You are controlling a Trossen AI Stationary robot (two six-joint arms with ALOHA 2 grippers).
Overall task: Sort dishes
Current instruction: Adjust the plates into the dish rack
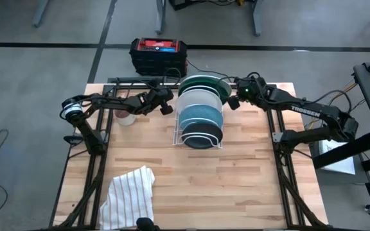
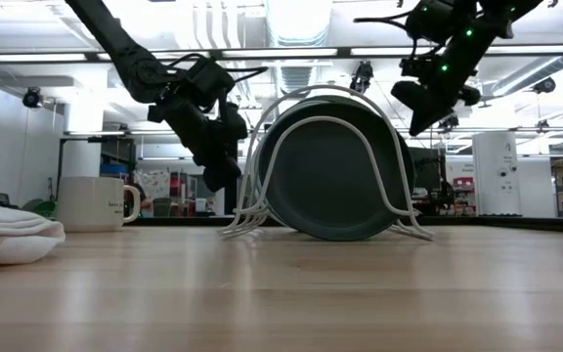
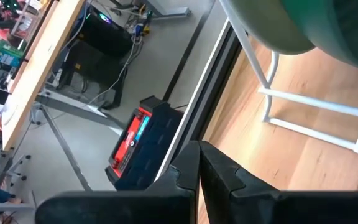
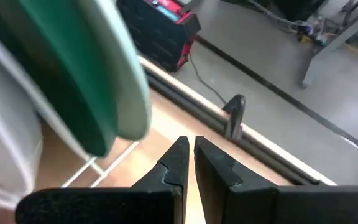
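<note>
Five plates stand on edge in a white wire rack near the middle of the worktop's far half. From the far edge toward the near edge they run: the pale green plate, the dark green plate, the pale grey-white plate, the teal plate and the blackish plate with a pale rim. In the low view the front plate fills the rack's wire loops and rests on the wood.

The left hand hangs just beside the rack on its left side, level with the green and pale grey-white plates, touching neither as far as can be seen; in its wrist view its fingers are pressed together and hold nothing. The right hand hangs just beside the green plate's right rim, close to the far edge; its fingers are almost together, a thin slit between them, and empty.

A white mug stands near the far left corner, under the left arm. A white striped cloth lies crumpled at the near left of the worktop. Beyond the far edge, a black and red box sits on the floor.
</note>
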